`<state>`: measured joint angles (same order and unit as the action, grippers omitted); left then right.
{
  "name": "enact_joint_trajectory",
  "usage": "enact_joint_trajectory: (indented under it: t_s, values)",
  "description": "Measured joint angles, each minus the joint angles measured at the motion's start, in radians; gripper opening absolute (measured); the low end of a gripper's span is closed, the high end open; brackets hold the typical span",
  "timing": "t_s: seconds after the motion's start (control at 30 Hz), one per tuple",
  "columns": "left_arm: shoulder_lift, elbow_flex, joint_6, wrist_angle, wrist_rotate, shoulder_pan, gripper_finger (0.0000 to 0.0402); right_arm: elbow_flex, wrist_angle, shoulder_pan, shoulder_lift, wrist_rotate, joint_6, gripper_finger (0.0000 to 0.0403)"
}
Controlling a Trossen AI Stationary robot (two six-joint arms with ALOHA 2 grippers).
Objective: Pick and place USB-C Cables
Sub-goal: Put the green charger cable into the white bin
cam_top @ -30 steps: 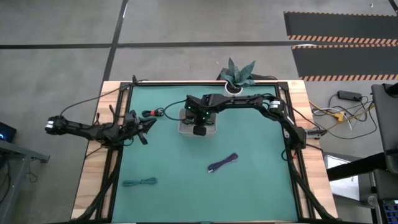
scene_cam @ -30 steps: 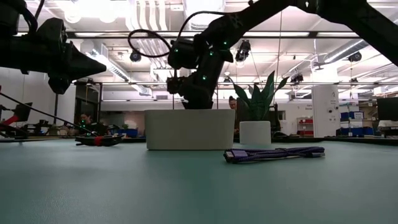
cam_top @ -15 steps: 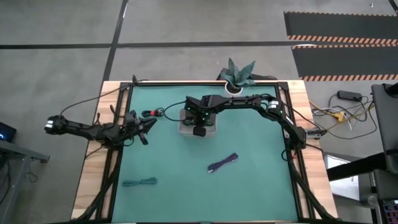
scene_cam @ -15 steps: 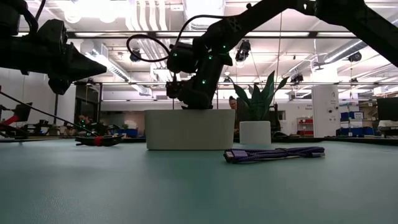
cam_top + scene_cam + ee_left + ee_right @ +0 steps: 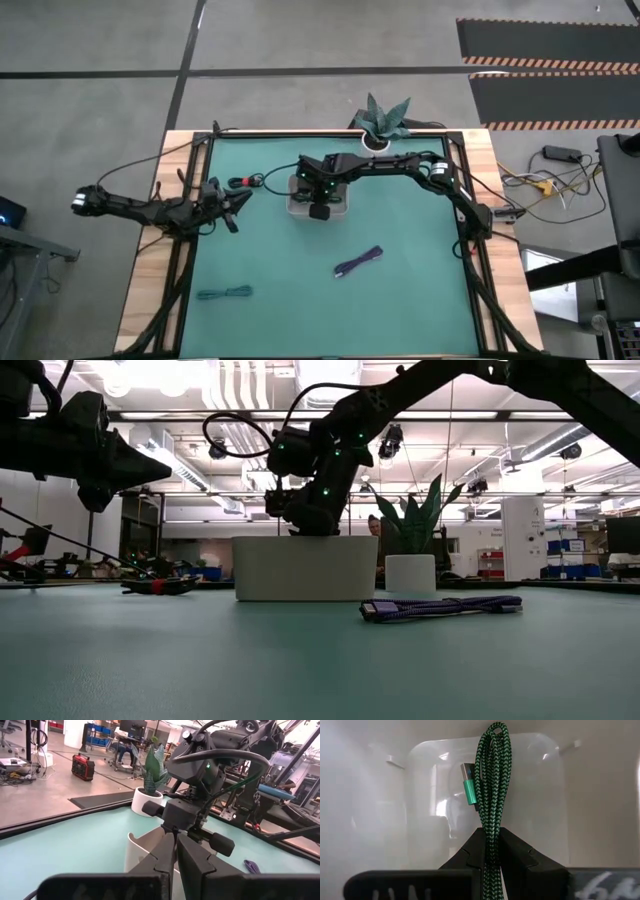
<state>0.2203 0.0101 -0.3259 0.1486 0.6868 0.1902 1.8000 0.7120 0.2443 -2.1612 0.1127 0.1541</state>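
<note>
over green mat, right gripper pinches dark green cable above white tray

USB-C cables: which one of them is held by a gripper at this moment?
The dark green cable, pinched by the right gripper above the white tray. The purple cable, teal cable and red-and-black cable lie on the mat.

Dark green braided cable, white tray, teal-green table mat.
</note>
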Motion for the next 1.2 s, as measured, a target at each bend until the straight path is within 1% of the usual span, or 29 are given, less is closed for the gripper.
enact_joint_trajectory:
  t_s: [0.27,0.6,0.9,1.03,1.2]
  values:
    - [0.000,0.000,-0.005,0.000,0.000,0.000,0.0006,-0.001,0.000,0.000,0.000,0.000,-0.008,0.0029]
    - [0.001,0.000,-0.004,0.000,-0.001,0.000,0.0006,-0.002,-0.001,0.001,0.000,-0.002,-0.093,0.0029]
    - [0.006,0.000,-0.004,0.000,-0.001,0.000,0.0006,-0.002,-0.004,0.000,0.000,-0.002,-0.056,0.0029]
    - [0.015,0.000,-0.003,0.000,-0.001,0.000,0.0006,-0.002,-0.005,0.000,0.000,-0.002,-0.049,0.0047]
    - [0.025,0.000,-0.002,0.000,-0.001,0.000,0.0006,-0.002,-0.007,0.001,0.000,-0.008,-0.040,0.0089]
